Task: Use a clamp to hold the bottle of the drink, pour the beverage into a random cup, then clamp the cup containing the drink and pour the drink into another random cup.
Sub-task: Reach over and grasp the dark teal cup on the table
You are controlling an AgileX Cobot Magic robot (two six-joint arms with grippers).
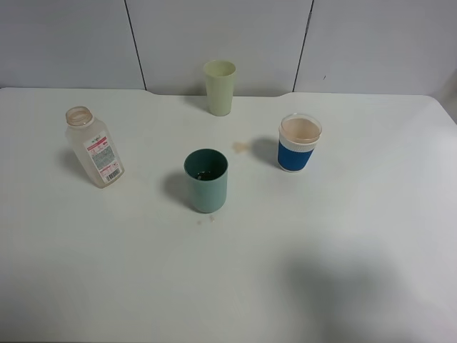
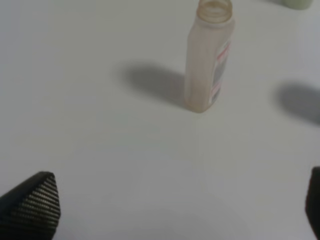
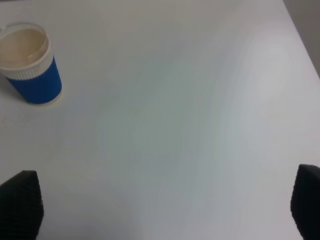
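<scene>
While the left pincer [image 2: 175,205] and right pincer [image 3: 162,202] both gape wide with nothing in them, neither shows in the high view, only dark fingertips [image 2: 30,210] at the edges of the wrist views. Left pincer hovers over bare counter [image 1: 343,250], apart from the bottle [image 1: 94,146], which stands upright and uncapped on the left side, faintly tinted, looks near empty. Right pincer hovers well apart from the blue cup [image 1: 299,143], upright on the right side, holding pale brown drink [image 1: 300,130]. Teal cup [image 1: 206,180] upright in the middle, between bottle and blue cup but nearer the front; inside dark, contents unclear. Pale cup [image 1: 219,87] at the back near the wall [image 1: 71,43]. Small brownish stain [image 1: 240,146] on counter between teal cup and blue cup
</scene>
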